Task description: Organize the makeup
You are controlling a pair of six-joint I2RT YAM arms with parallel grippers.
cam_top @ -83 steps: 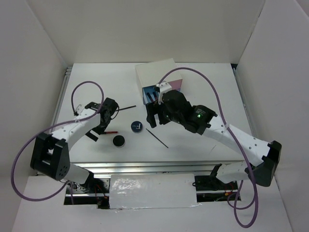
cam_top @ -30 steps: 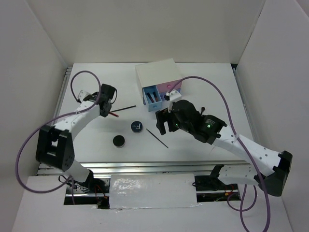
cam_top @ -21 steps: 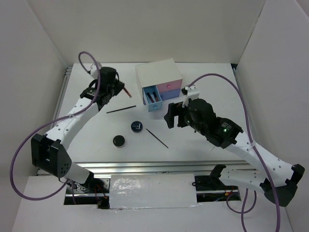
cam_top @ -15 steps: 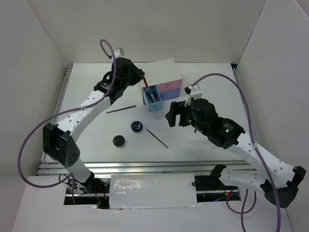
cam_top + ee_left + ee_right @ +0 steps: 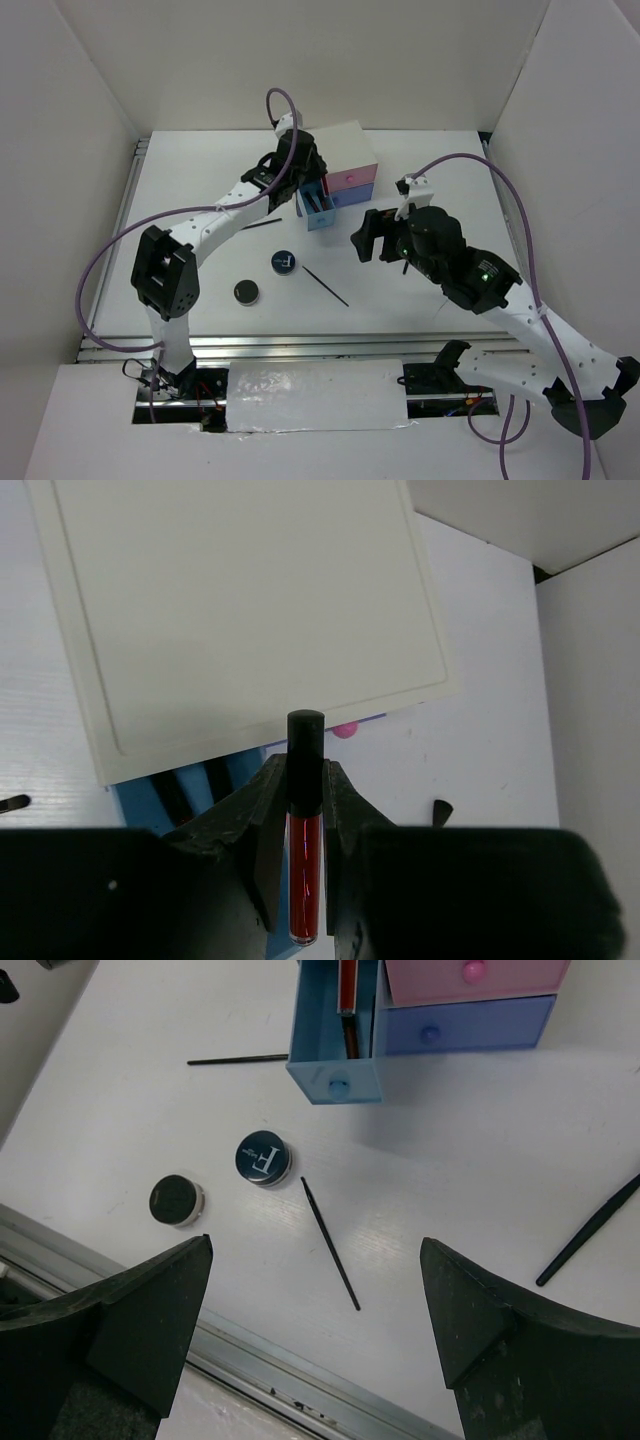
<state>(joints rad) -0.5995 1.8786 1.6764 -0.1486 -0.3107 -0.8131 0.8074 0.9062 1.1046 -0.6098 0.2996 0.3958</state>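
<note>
My left gripper (image 5: 305, 780) is shut on a red tube with a black cap (image 5: 304, 880). It hangs over the open blue drawer (image 5: 318, 208) of the white box (image 5: 330, 148). The drawer (image 5: 335, 1030) holds dark pencils (image 5: 348, 990). On the table lie a round compact with a white mark (image 5: 263, 1157), a plain black compact (image 5: 176, 1200) and two thin black sticks (image 5: 330, 1245) (image 5: 237, 1059). A black brush (image 5: 590, 1230) lies at the right. My right gripper (image 5: 315, 1250) is open high above the table, right of the drawers (image 5: 375, 232), with nothing between its fingers.
The pink drawer (image 5: 470, 978) and the violet-blue drawer (image 5: 465, 1025) are shut. A metal rail (image 5: 290, 1385) runs along the table's near edge. White walls enclose the table on three sides.
My left arm has swung from the table's left side, carrying the red tube up and right to above the open drawer. My right arm has drawn back to the right.
</note>
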